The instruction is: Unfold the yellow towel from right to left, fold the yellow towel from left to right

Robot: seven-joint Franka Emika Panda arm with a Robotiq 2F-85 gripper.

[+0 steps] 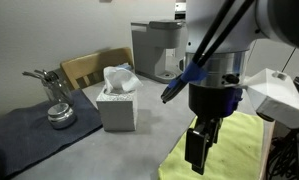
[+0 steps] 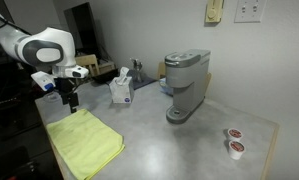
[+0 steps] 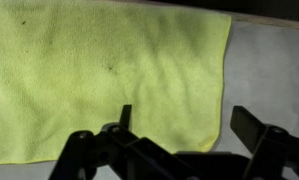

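Spread wide and empty, the hand [image 3: 184, 125] hangs over the yellow towel [image 3: 109, 70] near its edge, lower right of the wrist view, apparently to pinch it.

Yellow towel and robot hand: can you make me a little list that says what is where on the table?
towel: the yellow towel lies flat on the grey table, near its edge
gripper: the gripper hangs over the towel, open, holding nothing
tissue box: the tissue box stands apart from the towel, with a white tissue sticking out
coffee machine: the coffee machine stands further along the table
small pods: two small pods sit at the end away from the towel
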